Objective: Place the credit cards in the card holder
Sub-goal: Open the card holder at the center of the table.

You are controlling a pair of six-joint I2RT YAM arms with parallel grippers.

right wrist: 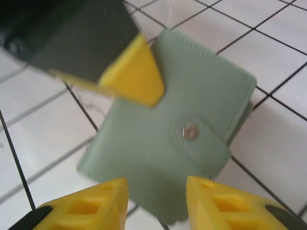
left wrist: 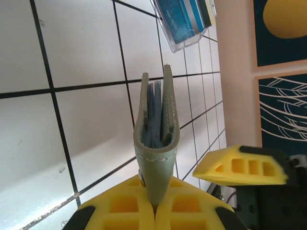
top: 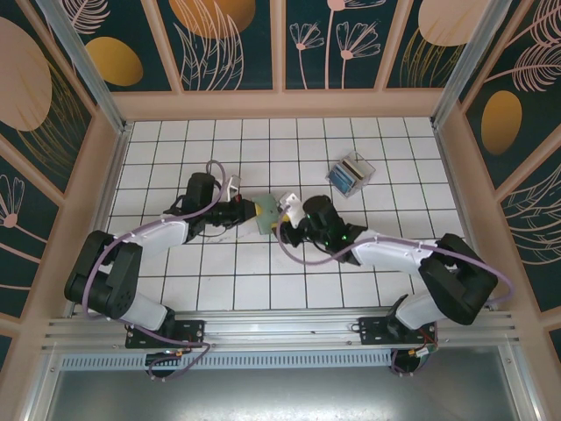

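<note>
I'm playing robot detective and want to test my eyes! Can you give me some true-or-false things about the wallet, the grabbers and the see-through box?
1. The left gripper is shut on the card holder. True.
2. The right gripper is squeezing the card holder too. False: its jaws stand open in front of it.
3. The card holder is red. False: it is grey-green.
4. The clear box has blue cards inside. True.
5. The clear box sits between the two grippers. False: it stands apart from them, farther back on the right.
</note>
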